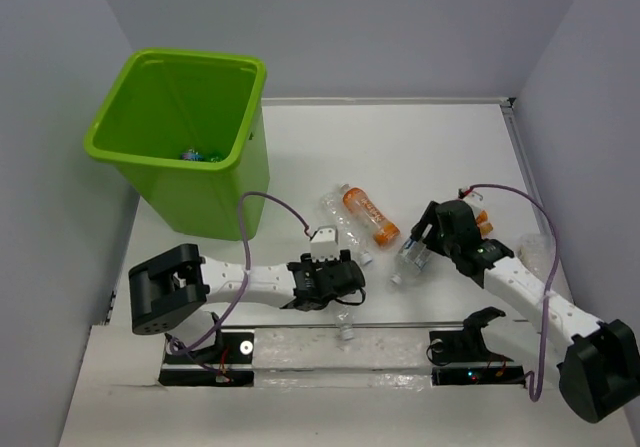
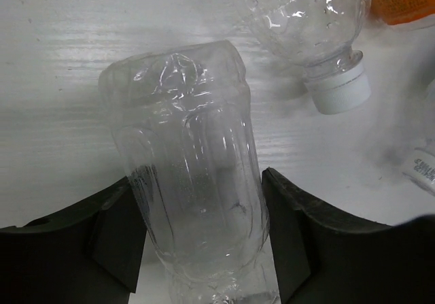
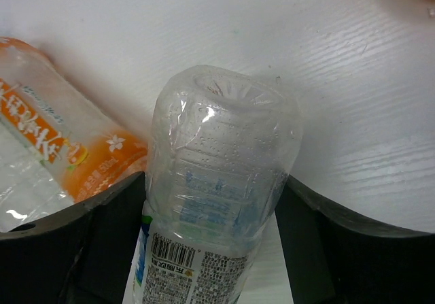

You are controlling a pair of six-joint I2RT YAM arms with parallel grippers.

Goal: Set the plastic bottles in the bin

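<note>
white tabletop (image 1: 420,147), grey walls (image 1: 400,27). lime bin (image 1: 190,192) at 10 o'clock, bottles (image 1: 200,154) inside. left gripper (image 2: 197,243) clamped on clear bottle (image 2: 190,168), right gripper (image 3: 211,236) on blue-label bottle (image 3: 217,154); orange bottle (image 1: 370,215), second clear bottle (image 1: 340,222) loose, centre.

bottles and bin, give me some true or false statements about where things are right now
1. The green bin stands at the table's far left. True.
2. The bin is empty. False: small things lie at its bottom.
3. The left gripper has a clear bottle between its fingers, pressed on both sides. True.
4. The right gripper holds the orange bottle. False: that one lies on the table; the right gripper grips a blue-labelled bottle.
</note>
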